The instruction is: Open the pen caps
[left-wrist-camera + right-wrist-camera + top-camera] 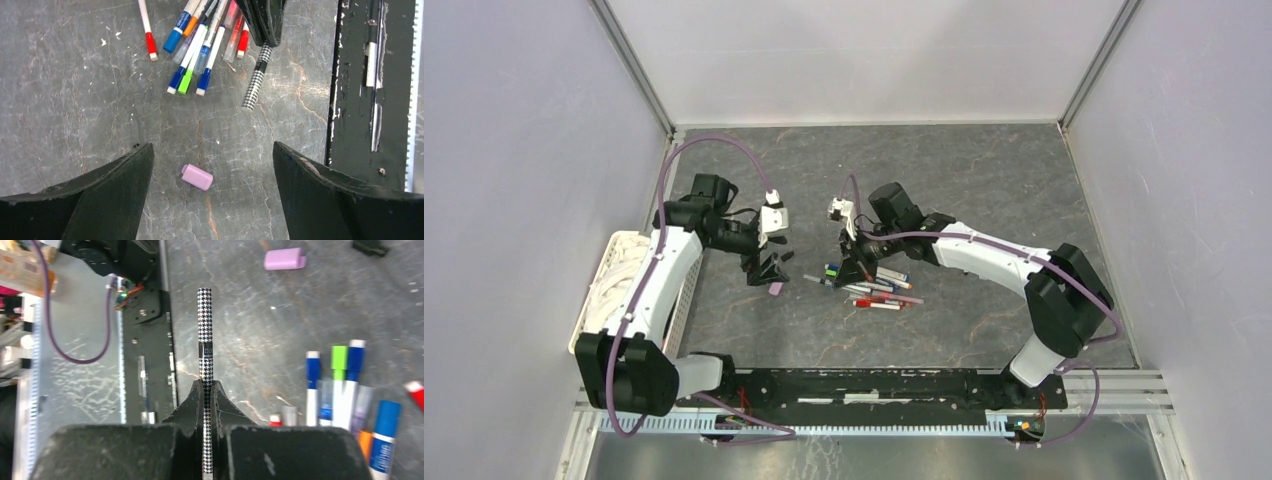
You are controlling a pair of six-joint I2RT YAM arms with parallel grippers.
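The black-and-white houndstooth pen barrel disappears at its near end between the pinched fingers of the right tool, so that end can't be read. The bunch of thin marker pens with coloured ends is cut off by the top edge in the left wrist view. From above they're too small to count on the grey marbled worktop.

The left arm is bent up from its base and turned inward, and the left hand is pointed down at the table with its fingers spread wide apart. The right arm is stretched inward from the opposite side, and the right hand is held low over the table, its fingers clamped together on a chequered pen. The two hands are set near each other in the middle, not touching.
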